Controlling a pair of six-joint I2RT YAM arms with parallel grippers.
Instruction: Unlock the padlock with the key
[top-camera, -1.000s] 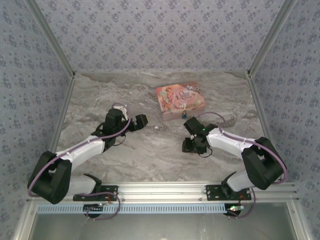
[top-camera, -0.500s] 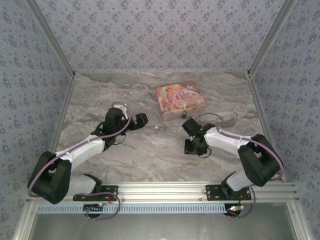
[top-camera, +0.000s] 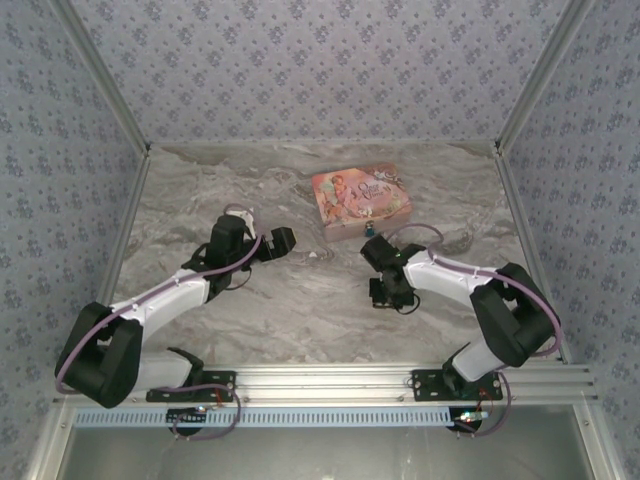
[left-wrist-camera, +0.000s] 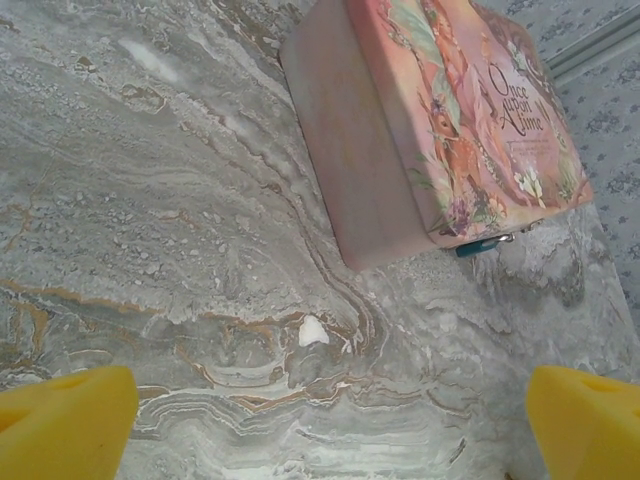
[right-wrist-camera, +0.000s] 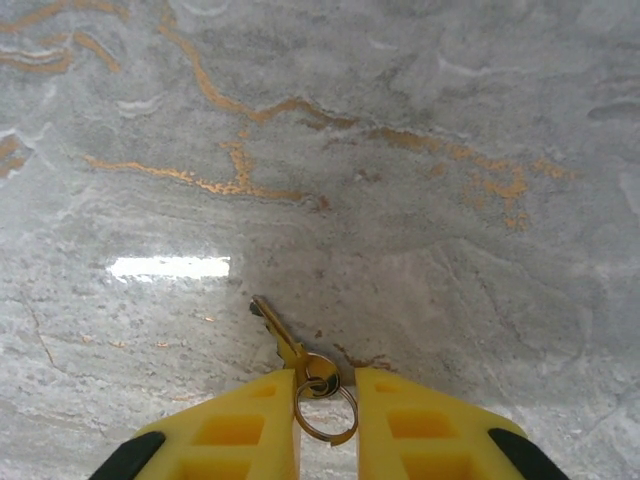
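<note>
1. The right gripper (right-wrist-camera: 327, 375) hangs low over the marbled table (right-wrist-camera: 420, 150). Its yellow fingers (right-wrist-camera: 240, 440) stand close together, with the head of the key (right-wrist-camera: 280, 332) and its small ring (right-wrist-camera: 325, 412) between them. As far as the wrist view shows, they pinch the key there.
2. The key's blade points away from the fingers and appears to lie flat on the table, so the pick-up looks begun but not finished.
3. The padlock (left-wrist-camera: 482, 244), a tiny teal body, sits at the near edge of the pink box (left-wrist-camera: 440, 120), touching it. It lies toward the back of the table, near the right gripper but apart from it.
4. The left gripper (left-wrist-camera: 325, 420) hovers with its fingers spread wide, holding nothing and aimed toward the box and padlock.
5. Judged from this, every main step remains: lifting the key, carrying it to the padlock, steadying the lock, seating the blade in the keyhole and turning it.
6. Whether the shackle is latched is too small to tell.
</note>
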